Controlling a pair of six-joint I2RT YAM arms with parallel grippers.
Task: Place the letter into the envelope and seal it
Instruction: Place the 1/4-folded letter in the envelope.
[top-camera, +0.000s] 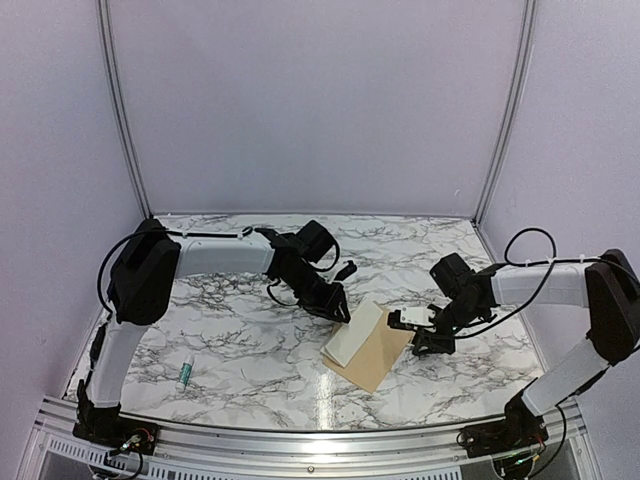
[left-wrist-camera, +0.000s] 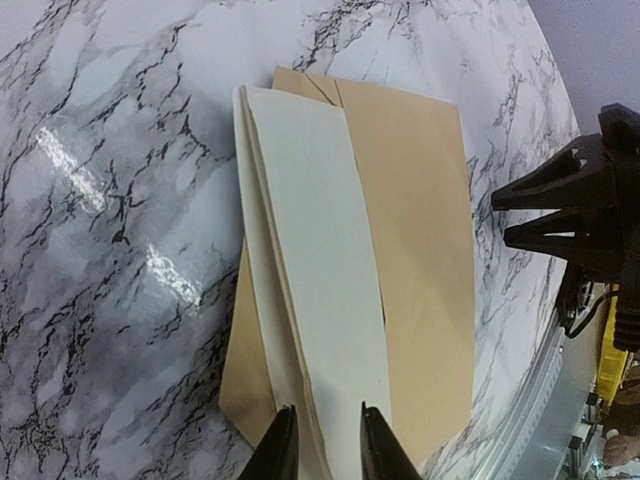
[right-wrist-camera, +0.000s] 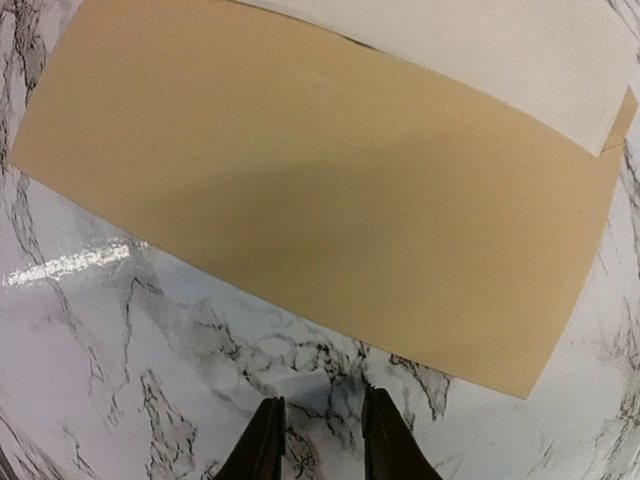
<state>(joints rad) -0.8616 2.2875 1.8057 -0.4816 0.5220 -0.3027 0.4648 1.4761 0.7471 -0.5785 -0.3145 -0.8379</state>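
The tan-brown envelope (top-camera: 378, 362) lies flat on the marble table, right of centre. The cream letter (top-camera: 352, 334), folded and showing its pale back, lies on the envelope's left part. Both also show in the left wrist view, the letter (left-wrist-camera: 310, 250) over the envelope (left-wrist-camera: 425, 250). My left gripper (top-camera: 340, 312) is open; in its wrist view (left-wrist-camera: 322, 412) its jaws straddle the letter's near end, holding nothing. My right gripper (top-camera: 420, 345) is open and empty over bare table (right-wrist-camera: 320, 400), just off the envelope's (right-wrist-camera: 320, 190) long edge. The letter's corner (right-wrist-camera: 480, 50) shows beyond.
A small green-and-white tube (top-camera: 185, 375) lies at the front left of the table. The metal rail (top-camera: 300, 440) runs along the table's front edge. Lilac walls close the back and sides. My right gripper's fingers (left-wrist-camera: 530, 235) show in the left wrist view, beyond the envelope.
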